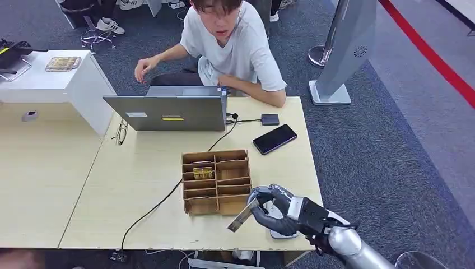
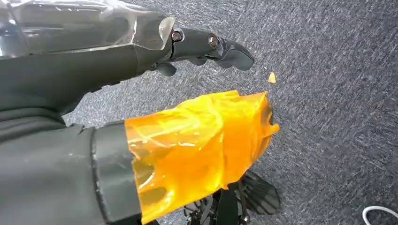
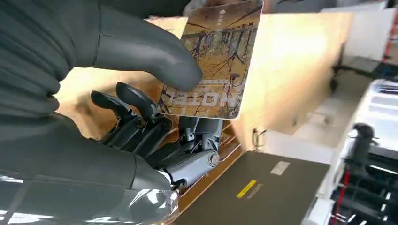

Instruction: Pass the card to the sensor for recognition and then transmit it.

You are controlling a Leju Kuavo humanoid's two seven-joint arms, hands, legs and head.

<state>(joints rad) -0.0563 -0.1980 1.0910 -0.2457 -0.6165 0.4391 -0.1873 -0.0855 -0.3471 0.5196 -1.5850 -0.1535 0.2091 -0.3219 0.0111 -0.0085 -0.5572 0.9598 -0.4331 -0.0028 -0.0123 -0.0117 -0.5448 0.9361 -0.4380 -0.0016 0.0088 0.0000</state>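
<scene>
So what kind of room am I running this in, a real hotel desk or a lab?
Most likely a lab or demo office, not a hotel: grey carpet, a person working at a laptop on a plain wooden table, and a cardboard card organizer.

The left hand (image 2: 155, 108) hangs over dark grey carpet (image 2: 338, 117), coming in from nine o'clock. Its thick thumb is wrapped in crinkled orange film (image 2: 197, 150) that ends in a ragged edge toward three o'clock. Above it, toward twelve o'clock, the dark fingers (image 2: 220, 47) reach out straight, apart from the thumb, with nothing between them. A clear plastic sheet (image 2: 80, 23) covers the back of the hand at eleven o'clock. A small orange scrap (image 2: 271, 78) lies on the carpet just beyond the fingertips. A loop of white cable (image 2: 380, 212) shows at the five o'clock corner.
</scene>
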